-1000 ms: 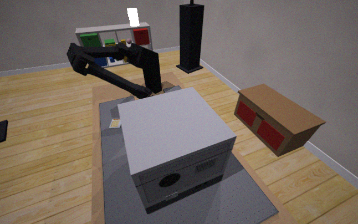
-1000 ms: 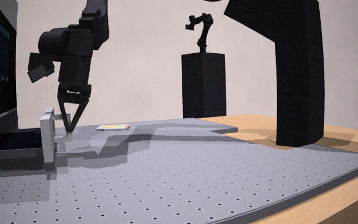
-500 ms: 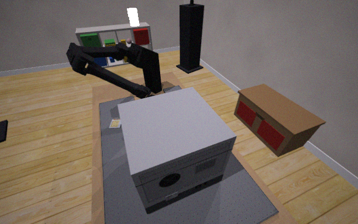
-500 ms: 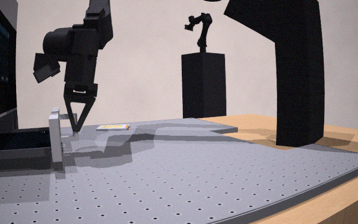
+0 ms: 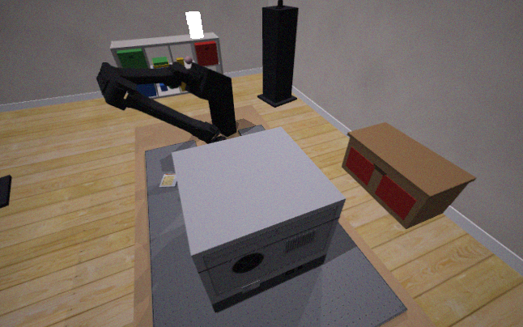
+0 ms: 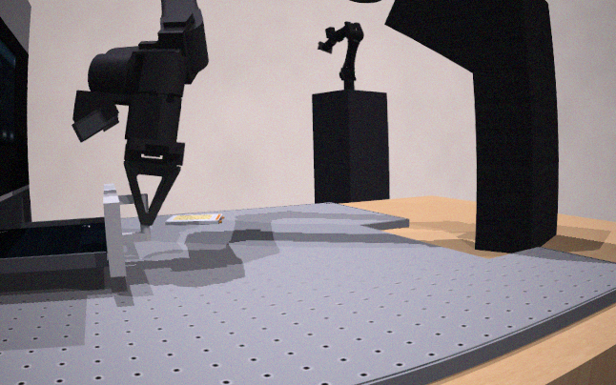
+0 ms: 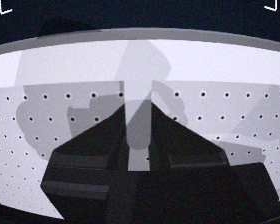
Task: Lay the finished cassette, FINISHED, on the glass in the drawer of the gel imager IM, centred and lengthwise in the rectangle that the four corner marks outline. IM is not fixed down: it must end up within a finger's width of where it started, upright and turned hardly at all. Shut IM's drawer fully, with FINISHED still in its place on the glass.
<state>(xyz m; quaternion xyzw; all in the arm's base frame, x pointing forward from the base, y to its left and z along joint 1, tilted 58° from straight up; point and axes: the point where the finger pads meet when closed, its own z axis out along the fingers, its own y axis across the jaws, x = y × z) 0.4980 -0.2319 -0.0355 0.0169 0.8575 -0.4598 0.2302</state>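
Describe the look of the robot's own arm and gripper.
The arm is matte black, built of blocky, angular housings and slimmer links, with a rounded drum-like joint near the wrist. The gripper is black too: each tapering finger narrows toward its tip, and a small pale slot shows in its body. I can make out no cables or lettering.

Grey walls (image 5: 418,61), pale plank floor (image 5: 72,211), low brown cabinet (image 5: 414,158), white-framed shelf unit (image 5: 161,41).

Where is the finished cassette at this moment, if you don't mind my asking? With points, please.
In the exterior view, the cassette (image 5: 168,180) (image 6: 195,218) lies flat on the grey perforated board (image 5: 166,252) (image 6: 300,287), just right of the gripper (image 6: 146,224) (image 7: 139,107) and outside the open drawer (image 6: 114,239) (image 7: 71,57).
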